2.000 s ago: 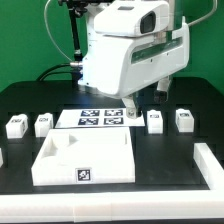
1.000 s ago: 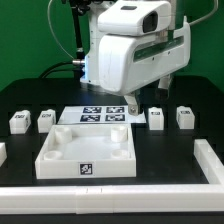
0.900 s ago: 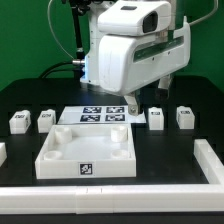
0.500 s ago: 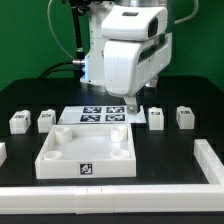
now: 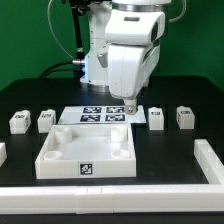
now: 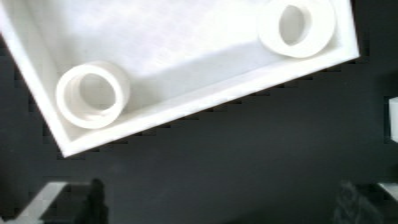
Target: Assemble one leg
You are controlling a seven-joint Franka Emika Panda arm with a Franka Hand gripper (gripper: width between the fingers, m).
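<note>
Four small white legs with tags stand in a row on the black table: two at the exterior view's left [image 5: 18,122] [image 5: 45,120] and two at its right [image 5: 155,119] [image 5: 185,117]. My gripper [image 5: 128,106] hangs over bare black table, just right of the large white tray [image 5: 88,152]. It is open and empty and touches no leg. In the wrist view the gripper [image 6: 217,205] has dark fingers [image 6: 63,200] spread wide over bare black table. The tray's corner [image 6: 178,70] with two round sockets lies beyond them.
A low white rail runs along the table's front [image 5: 110,205] and up its right side [image 5: 210,160]. A small white piece [image 5: 2,152] shows at the exterior view's left edge. Green wall behind.
Two seconds ago the tray lay square; it has since sat still. Over the last second my wrist has turned about its axis above the black table beside the tray. The legs have not moved.
</note>
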